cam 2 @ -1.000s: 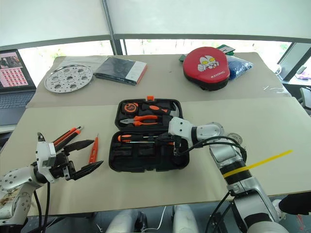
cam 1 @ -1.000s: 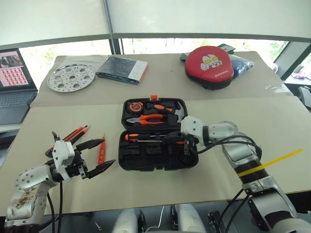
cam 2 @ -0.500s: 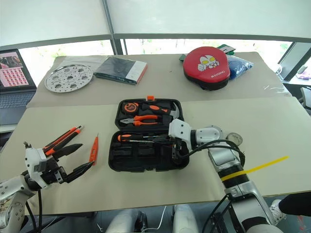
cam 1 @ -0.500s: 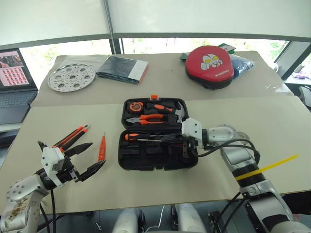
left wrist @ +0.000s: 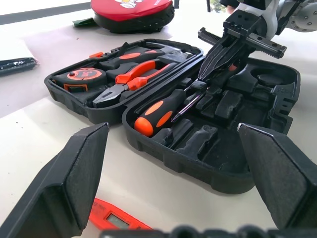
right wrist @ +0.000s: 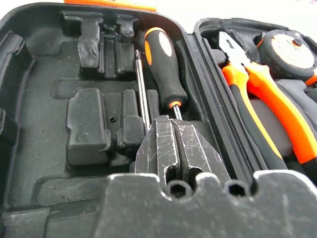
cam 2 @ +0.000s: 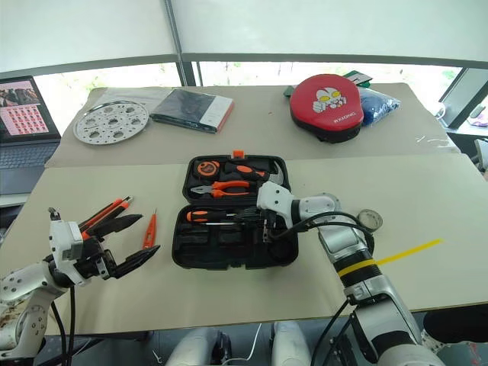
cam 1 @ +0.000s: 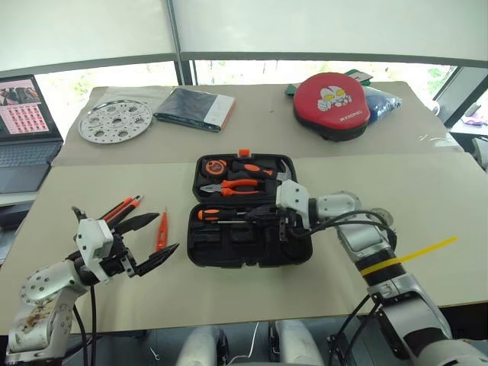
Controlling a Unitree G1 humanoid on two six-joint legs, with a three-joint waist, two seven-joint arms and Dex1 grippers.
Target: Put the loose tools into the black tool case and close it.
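The black tool case (cam 1: 200, 248) lies open at the table's centre, its orange latch on the far edge. Two orange-and-black screwdrivers rest in the near half. My right gripper (cam 1: 267, 219) is shut, with its tips at one screwdriver's shaft (right wrist: 173, 106); a grip on it cannot be told. My left gripper (cam 1: 166, 232) is open above the table, left of the case, and holds nothing. The slim orange tester pen (cam 1: 161, 231) lies under it. Two long orange-and-black tools (cam 1: 120, 210) lie side by side further left. A small grey tape roll (cam 1: 381, 216) sits right of my right arm.
Orange pliers (cam 1: 232, 185), a tape measure and a hammer sit in the case's far half. At the back stand a red round pad (cam 1: 332, 103), a dark flat book (cam 1: 192, 109) and a perforated metal disc (cam 1: 114, 120). A laptop (cam 1: 23, 130) is at far left.
My left gripper dipped back toward me, then returned to about where it was, still open. The right gripper stays shut at one screwdriver's shaft. The view shifted slightly.
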